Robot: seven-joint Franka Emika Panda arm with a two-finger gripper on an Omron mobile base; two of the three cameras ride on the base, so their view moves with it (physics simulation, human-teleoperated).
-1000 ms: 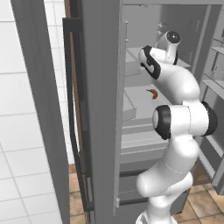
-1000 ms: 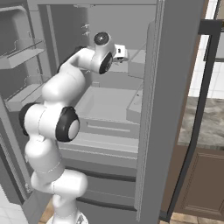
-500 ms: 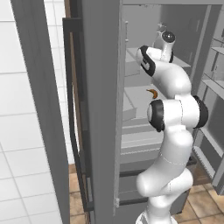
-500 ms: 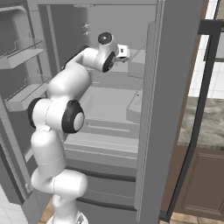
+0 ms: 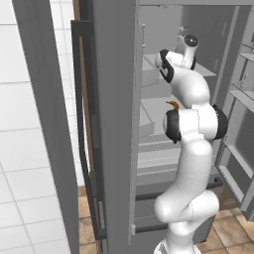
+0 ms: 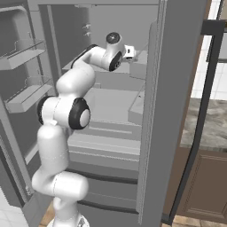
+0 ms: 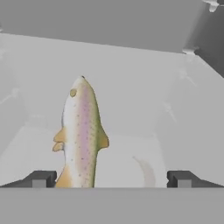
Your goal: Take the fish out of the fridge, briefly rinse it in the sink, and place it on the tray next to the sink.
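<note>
Reaching deeper into the fridge [image 6: 150,111] than a second ago, gripper [image 7: 111,178] spread wide and empty, fish [image 7: 81,133] lying on the shelf [image 7: 144,144] nearer the left fingertip, grasp pending.

Just ahead of the tool [image 7: 111,178], whose tips are matt dark plastic, the fish [image 7: 81,133] looks smooth and faintly glossy, silvery with a pink band, on a matt pale grey shelf [image 7: 131,153] of the fridge [image 6: 177,66], itself dull grey like brushed metal.
</note>
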